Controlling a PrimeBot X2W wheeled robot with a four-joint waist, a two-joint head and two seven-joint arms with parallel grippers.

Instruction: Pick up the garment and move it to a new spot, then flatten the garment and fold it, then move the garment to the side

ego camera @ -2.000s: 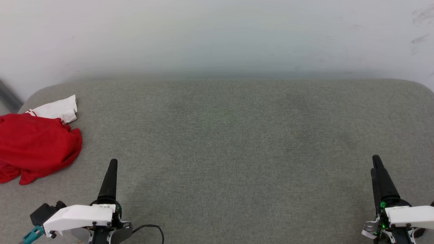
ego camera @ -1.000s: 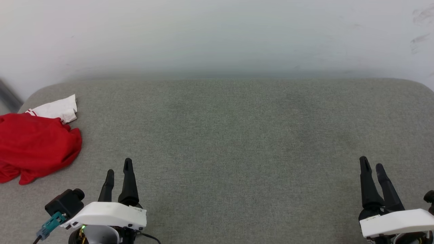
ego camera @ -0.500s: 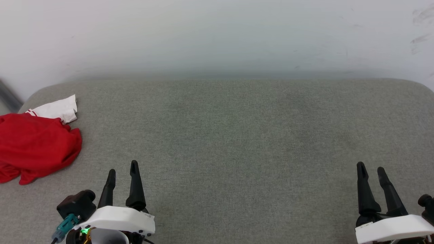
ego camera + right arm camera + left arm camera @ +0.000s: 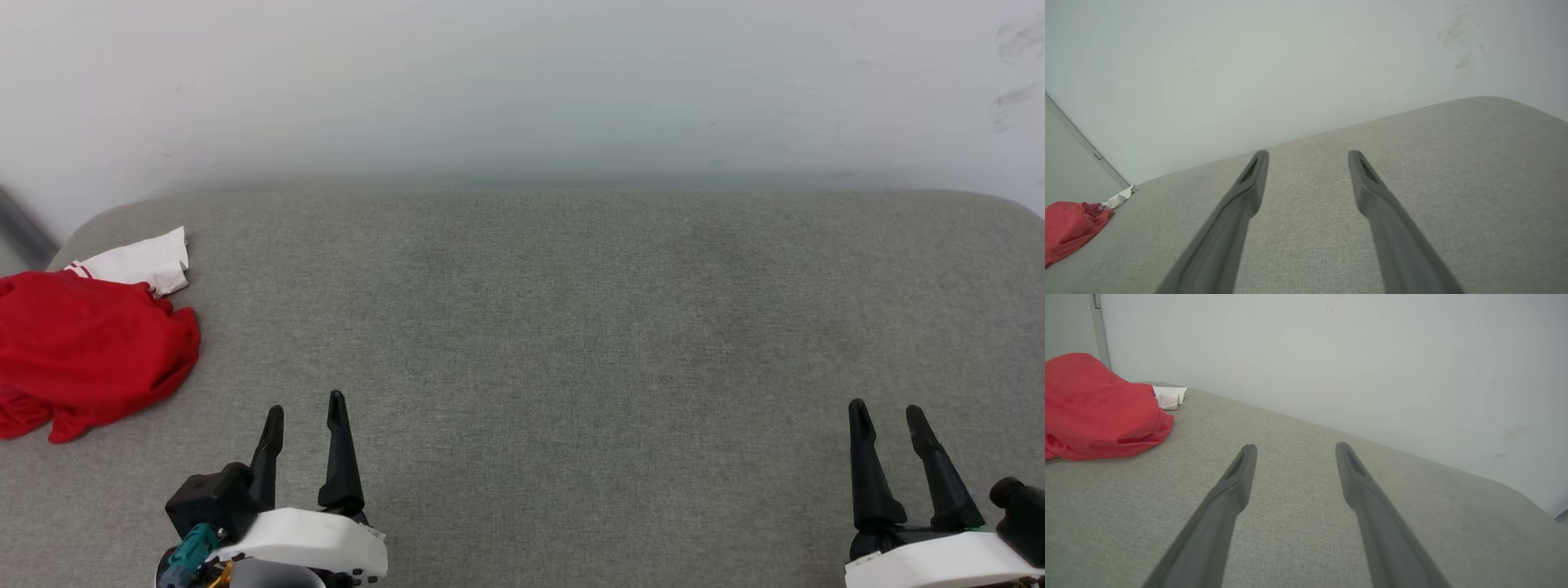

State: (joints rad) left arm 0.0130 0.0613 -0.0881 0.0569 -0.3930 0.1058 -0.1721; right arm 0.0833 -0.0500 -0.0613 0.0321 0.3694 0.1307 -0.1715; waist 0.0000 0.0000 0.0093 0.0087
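Note:
The garment (image 4: pixel 90 347) is a crumpled red heap with one white sleeve (image 4: pixel 139 261) sticking out at the back, lying at the far left of the grey cushioned surface (image 4: pixel 571 327). Part of it runs off the head view's left edge. In the left wrist view the garment (image 4: pixel 1098 410) sits up and to the left; in the right wrist view the garment (image 4: pixel 1069 226) is small at the far left. My left gripper (image 4: pixel 304 408) stands open at the lower left, apart from the garment. My right gripper (image 4: pixel 886 415) stands open at the lower right. Neither holds anything.
A pale wall (image 4: pixel 522 90) rises right behind the surface's rounded back edge. A dark strip (image 4: pixel 20 229) runs at the far left beside the wall. The surface's rounded right corner (image 4: pixel 1020 208) lies at the far right.
Both wrists have rolled: two seconds ago each gripper's fingers overlapped edge-on, now both fingers show spread. Both grippers have slid down the view, the left also to the right. The garment has not moved.

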